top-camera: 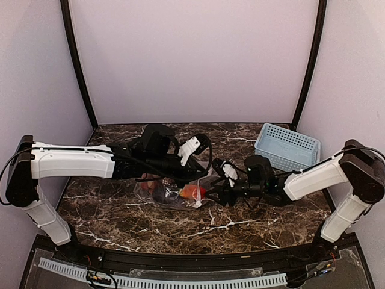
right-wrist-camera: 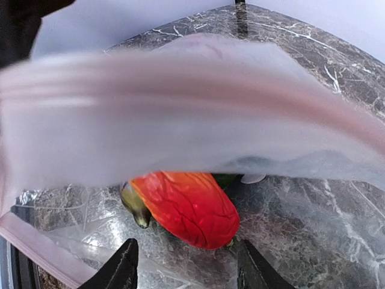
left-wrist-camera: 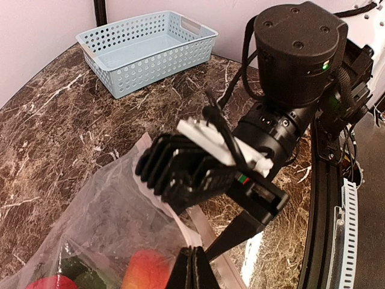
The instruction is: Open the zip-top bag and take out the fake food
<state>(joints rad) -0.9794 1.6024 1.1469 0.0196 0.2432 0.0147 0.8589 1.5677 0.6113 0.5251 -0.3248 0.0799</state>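
My left jaws are pressed together, pinching the top lip of the bag (top-camera: pixel 174 195) and holding that layer up off the counter (top-camera: pixel 120 211). My right jaws are spread about halfway and grip nothing. Their two fingertips (right-wrist-camera: pixel 123 268) sit at the bag's open mouth, over the lower layer of plastic. A red piece (right-wrist-camera: pixel 186 208) of the fake food lies just beyond them, in line with the gap. I cannot tell whether the right tip touches it. An olive-green bit at its left end may be its stem or a separate piece. The raised top layer hangs blurred across the upper half of my right wrist view and hides what lies deeper inside. My right wrist crowds close against the left jaws above the white zip strip (left-wrist-camera: pixel 207 232). I count one bag, lying mid-counter between my arms, and one light blue basket (top-camera: pixel 287 146) well apart at the far right. From the left wrist I see three pieces through the plastic: a red one (left-wrist-camera: pixel 48 283), a dark green one (left-wrist-camera: pixel 84 278) and an orange-red one (left-wrist-camera: pixel 147 270).
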